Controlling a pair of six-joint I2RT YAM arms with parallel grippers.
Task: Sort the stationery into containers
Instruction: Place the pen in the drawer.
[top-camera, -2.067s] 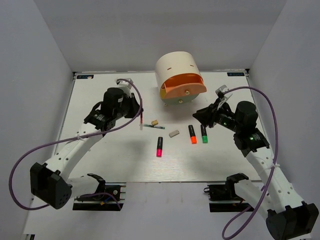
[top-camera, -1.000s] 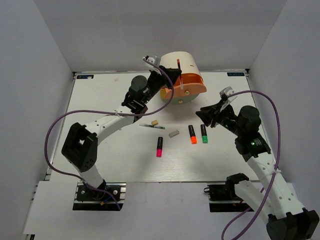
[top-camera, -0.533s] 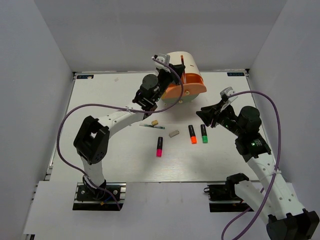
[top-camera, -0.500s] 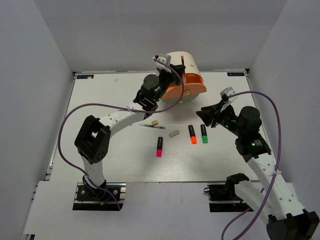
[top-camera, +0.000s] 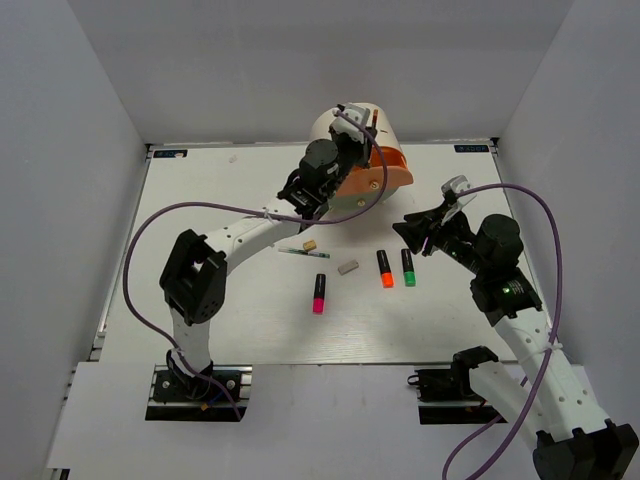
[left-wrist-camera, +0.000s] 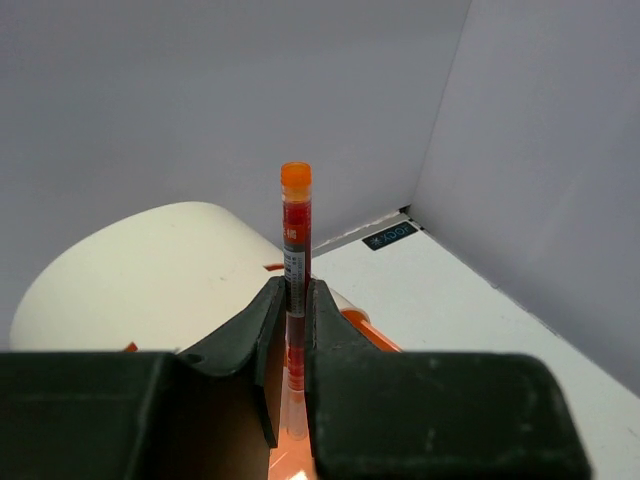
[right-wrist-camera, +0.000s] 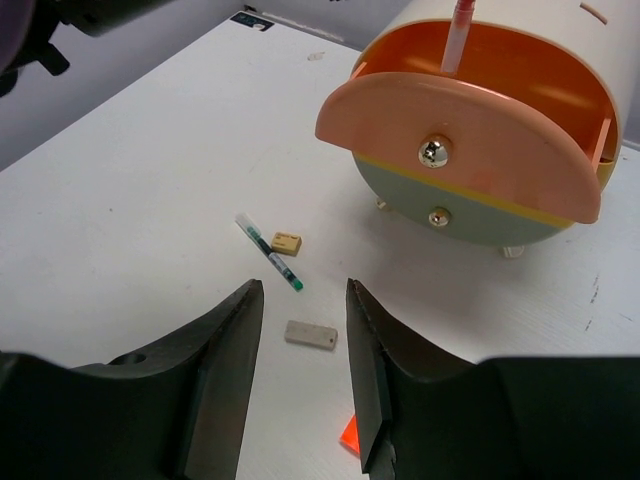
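Note:
My left gripper (top-camera: 360, 140) is shut on a thin red pen (left-wrist-camera: 295, 250) and holds it upright, its lower tip inside the open salmon-orange top drawer (right-wrist-camera: 470, 150) of the cream organiser (top-camera: 345, 125). The pen's tip shows in the right wrist view (right-wrist-camera: 460, 35). My right gripper (top-camera: 410, 232) is open and empty above the table. Below it lie a grey eraser (right-wrist-camera: 311, 334), a tan eraser (right-wrist-camera: 286, 242) and a thin green pen (right-wrist-camera: 268, 252). The pink (top-camera: 319, 293), orange (top-camera: 385, 268) and green (top-camera: 408, 267) highlighters lie on the table.
The grey-green bottom drawer (right-wrist-camera: 450, 215) is closed and the yellow middle drawer (right-wrist-camera: 560, 212) shows only as a thin strip. White walls enclose the table (top-camera: 200, 220) at the back and on both sides. The left arm stretches across the table's middle left.
My left arm has swung up from beside the organiser, carrying the red pen over the open top drawer. The right arm has hardly moved.

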